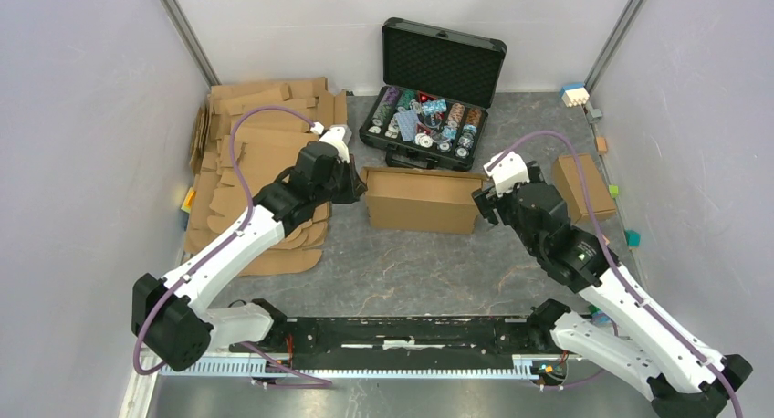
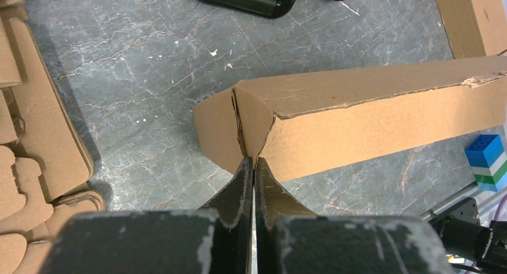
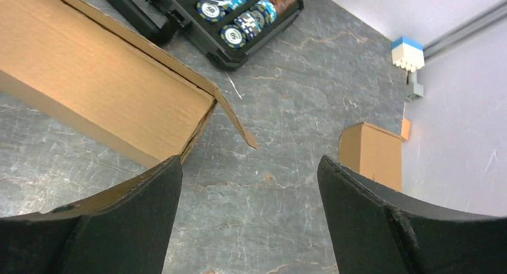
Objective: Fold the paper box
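Note:
The paper box [image 1: 424, 199] stands as a long, shallow brown cardboard shape in the middle of the table, in front of the black case. My left gripper [image 1: 356, 186] is shut, and in the left wrist view its tips [image 2: 252, 161] press against the split corner seam at the left end of the paper box [image 2: 359, 118]. Nothing shows between the fingers. My right gripper [image 1: 482, 203] hangs wide open just off the box's right end. In the right wrist view the right gripper [image 3: 250, 160] is above bare table, and a loose end flap [image 3: 236, 121] of the paper box [image 3: 89, 88] sticks out.
An open black case [image 1: 429, 117] of poker chips sits behind the box. Flat cardboard sheets [image 1: 256, 153] are piled at the left. A smaller brown box [image 1: 584, 185] stands at the right by the wall. Coloured blocks [image 1: 575, 94] lie along the right edge.

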`<act>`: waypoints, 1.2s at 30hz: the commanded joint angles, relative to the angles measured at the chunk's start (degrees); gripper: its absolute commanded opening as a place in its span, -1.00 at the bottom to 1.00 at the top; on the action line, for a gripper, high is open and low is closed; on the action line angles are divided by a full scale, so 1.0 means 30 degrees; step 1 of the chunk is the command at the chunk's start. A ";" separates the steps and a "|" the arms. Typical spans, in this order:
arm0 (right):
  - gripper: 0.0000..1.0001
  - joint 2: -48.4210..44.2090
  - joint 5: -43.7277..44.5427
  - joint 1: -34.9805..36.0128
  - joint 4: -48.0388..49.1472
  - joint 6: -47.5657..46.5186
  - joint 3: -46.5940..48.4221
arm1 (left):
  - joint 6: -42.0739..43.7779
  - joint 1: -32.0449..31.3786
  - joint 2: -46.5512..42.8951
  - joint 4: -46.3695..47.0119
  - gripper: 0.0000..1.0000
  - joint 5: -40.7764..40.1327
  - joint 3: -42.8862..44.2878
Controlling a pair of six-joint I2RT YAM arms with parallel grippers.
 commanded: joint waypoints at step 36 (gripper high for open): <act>-0.37 0.2986 -1.2024 -0.6292 0.3012 0.2023 0.0196 | 0.1121 -0.0517 0.0596 -0.1790 -0.95 -0.1224 0.1038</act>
